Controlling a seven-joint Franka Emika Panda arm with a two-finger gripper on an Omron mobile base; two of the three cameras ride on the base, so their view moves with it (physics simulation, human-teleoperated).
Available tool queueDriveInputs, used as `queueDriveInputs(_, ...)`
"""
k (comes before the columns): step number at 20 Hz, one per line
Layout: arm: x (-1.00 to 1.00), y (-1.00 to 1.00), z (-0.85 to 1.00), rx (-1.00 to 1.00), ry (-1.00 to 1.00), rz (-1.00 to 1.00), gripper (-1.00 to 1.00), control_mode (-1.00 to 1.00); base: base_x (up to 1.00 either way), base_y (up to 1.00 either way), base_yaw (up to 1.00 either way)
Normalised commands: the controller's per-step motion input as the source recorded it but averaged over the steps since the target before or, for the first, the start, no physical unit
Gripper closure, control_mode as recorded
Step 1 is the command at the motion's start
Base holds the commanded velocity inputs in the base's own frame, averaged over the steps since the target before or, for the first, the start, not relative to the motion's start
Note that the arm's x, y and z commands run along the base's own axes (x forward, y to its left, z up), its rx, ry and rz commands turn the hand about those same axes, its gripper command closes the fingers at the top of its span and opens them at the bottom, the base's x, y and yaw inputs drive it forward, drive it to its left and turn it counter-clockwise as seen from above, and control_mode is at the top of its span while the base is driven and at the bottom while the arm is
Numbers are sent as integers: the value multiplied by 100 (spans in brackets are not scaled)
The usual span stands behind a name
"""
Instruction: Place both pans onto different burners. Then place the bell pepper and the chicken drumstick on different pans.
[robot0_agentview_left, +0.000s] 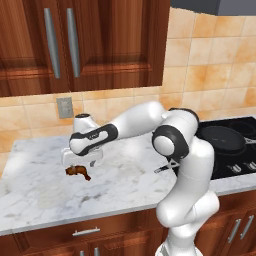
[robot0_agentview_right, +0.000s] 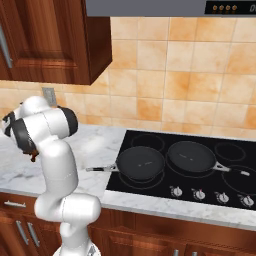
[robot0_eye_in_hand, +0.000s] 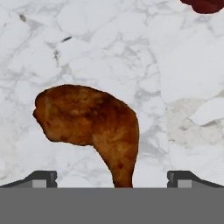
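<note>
Fingers (robot0_eye_in_hand: 41, 178) standing fully apart, nothing between them, tips showing at either side in the hand view; gripper (robot0_eye_in_hand: 111, 179) hanging just above the chicken drumstick (robot0_eye_in_hand: 89, 127) and looking straight down on it. Drumstick lying on the marble counter (robot0_eye_in_hand: 109, 52), thick end away from the hand, narrow bone end pointing toward the gap between the tips. Not touching the meat as far as I can tell.

From the left base view: gripper (robot0_agentview_left: 81, 159) reaching out over the counter left of the cooktop (robot0_agentview_right: 235, 150), drumstick (robot0_agentview_left: 78, 171) lying right under it. A dark red edge at the top corner of the hand view is probably the bell pepper (robot0_eye_in_hand: 205, 5), near the drumstick; too little showing to be sure.

Progress, judging by the layout: both pans already sitting on the cooktop, the left pan (robot0_agentview_right: 140, 162) and the right pan (robot0_agentview_right: 192, 156) on separate burner rings, side by side, handles pointing outward. That half looks done. Both pans are lying empty. Still left: drumstick into one pan, pepper into the other
</note>
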Motion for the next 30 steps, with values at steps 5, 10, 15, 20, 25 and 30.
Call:
queueDriveInputs(5,13,0,-25,0,0,0,-100,-100,0,0,0)
queueDriveInputs(10,18,3,-17,0,0,0,-100,-100,0,0,0)
queueDriveInputs(15,12,4,-24,0,0,0,-100,-100,0,0,0)
queueDriveInputs(20,4,4,-21,0,0,0,-100,-100,0,0,0)
queueDriveInputs(25,0,0,-19,0,0,1,-100,-100,0,0,0)
queueDriveInputs(30,-1,-1,-1,0,0,8,-100,-100,0,0,0)
